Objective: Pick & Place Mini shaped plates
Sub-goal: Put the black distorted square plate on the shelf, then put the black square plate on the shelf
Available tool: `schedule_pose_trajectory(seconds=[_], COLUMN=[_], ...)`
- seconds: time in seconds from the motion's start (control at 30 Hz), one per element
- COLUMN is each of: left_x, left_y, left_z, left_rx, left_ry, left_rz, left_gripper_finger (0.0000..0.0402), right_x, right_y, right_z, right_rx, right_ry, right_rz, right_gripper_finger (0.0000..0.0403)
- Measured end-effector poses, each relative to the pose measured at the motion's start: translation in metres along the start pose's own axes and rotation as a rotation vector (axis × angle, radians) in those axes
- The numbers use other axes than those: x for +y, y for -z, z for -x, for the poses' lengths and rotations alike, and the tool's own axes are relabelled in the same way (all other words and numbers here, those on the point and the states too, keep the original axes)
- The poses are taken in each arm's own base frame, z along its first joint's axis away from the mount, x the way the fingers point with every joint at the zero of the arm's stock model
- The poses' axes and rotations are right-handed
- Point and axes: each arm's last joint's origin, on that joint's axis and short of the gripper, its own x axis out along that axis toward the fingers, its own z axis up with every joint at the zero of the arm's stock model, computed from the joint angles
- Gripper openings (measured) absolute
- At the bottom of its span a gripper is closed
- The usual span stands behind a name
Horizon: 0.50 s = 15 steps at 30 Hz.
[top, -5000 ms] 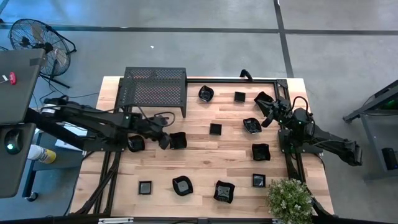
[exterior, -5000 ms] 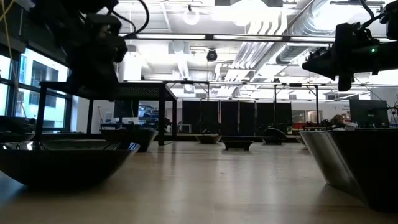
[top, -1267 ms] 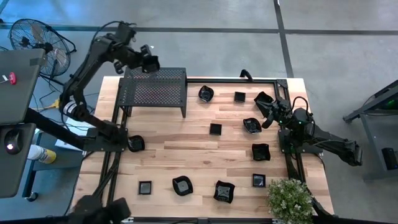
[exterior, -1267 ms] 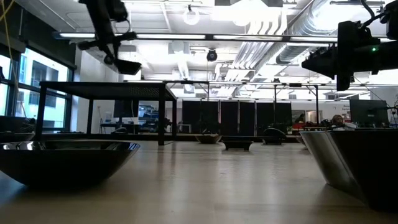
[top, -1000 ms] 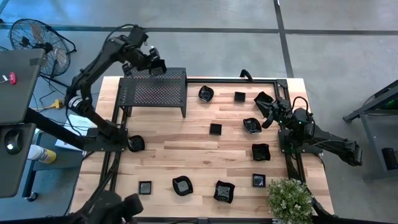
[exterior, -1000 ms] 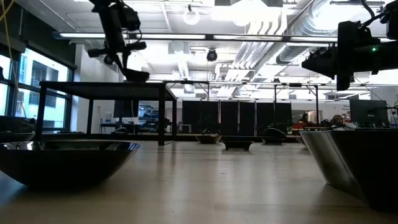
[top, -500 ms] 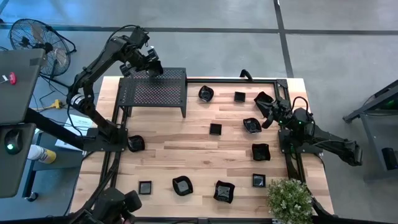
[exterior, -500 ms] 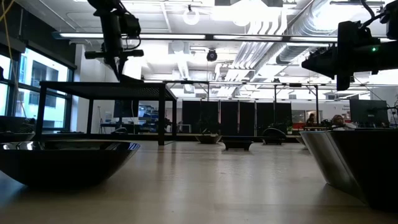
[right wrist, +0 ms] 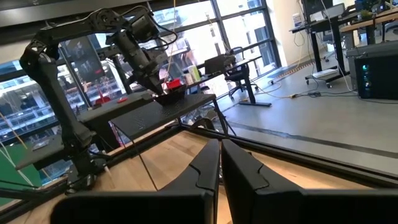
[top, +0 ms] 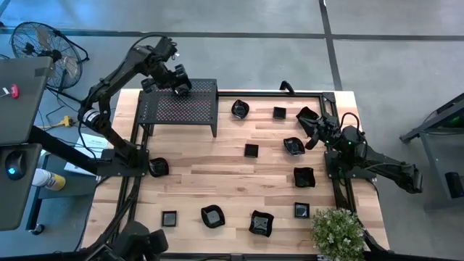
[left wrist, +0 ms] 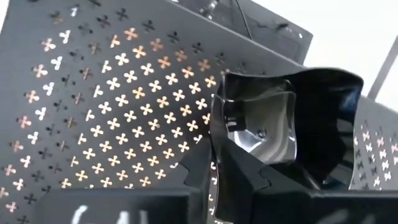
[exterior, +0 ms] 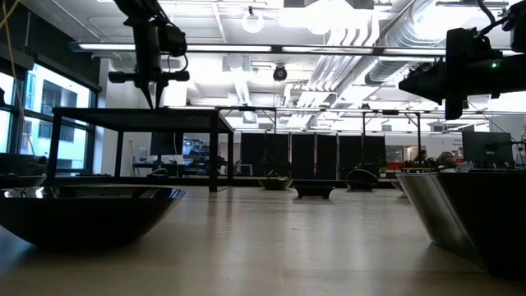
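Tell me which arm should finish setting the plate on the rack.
Left. The left gripper is already over the perforated rack with a wavy plate at its fingers; the right gripper waits shut across the table.

A perforated rack [top: 179, 106] is stood at the desk's [top: 232, 181] far left corner, and one mini plate [left wrist: 292, 118] is held over the rack's far edge at the left claw [top: 176, 82]. The other mini plates [top: 251, 151] are spread over the desk to the right of and before the rack. The right claw [top: 310, 133] is kept near the desk's right edge. A potted plant [top: 338, 230] is set at the near right corner.
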Motion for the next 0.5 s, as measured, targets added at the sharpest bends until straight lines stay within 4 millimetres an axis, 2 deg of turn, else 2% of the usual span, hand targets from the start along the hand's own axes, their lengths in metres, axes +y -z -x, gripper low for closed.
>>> schedule_pose_trajectory(seconds=[0.13, 0.3, 0.4, 0.5], left_x=[0.002, 0.009, 0.015, 0.011], left_y=[0.002, 0.006, 0.014, 0.033], left_z=[0.007, 0.027, 0.044, 0.06], left_rx=[0.009, -0.044, -0.092, -0.158], left_ry=[0.03, 0.077, 0.113, 0.162], left_rz=[-0.081, -0.208, -0.347, -0.538], left_gripper_finger=[0.0073, 0.0102, 0.0098, 0.0077], right_x=[0.001, 0.002, 0.003, 0.008], right_y=[-0.002, -0.005, -0.007, -0.016], right_z=[0.0, 0.0, 0.0, 0.001], right_rx=[-0.022, -0.05, -0.06, -0.066], right_ry=[-0.017, -0.019, -0.05, -0.083], right_rz=[-0.018, -0.01, -0.011, -0.011], right_gripper_finger=[0.0012, 0.0012, 0.0012, 0.0004])
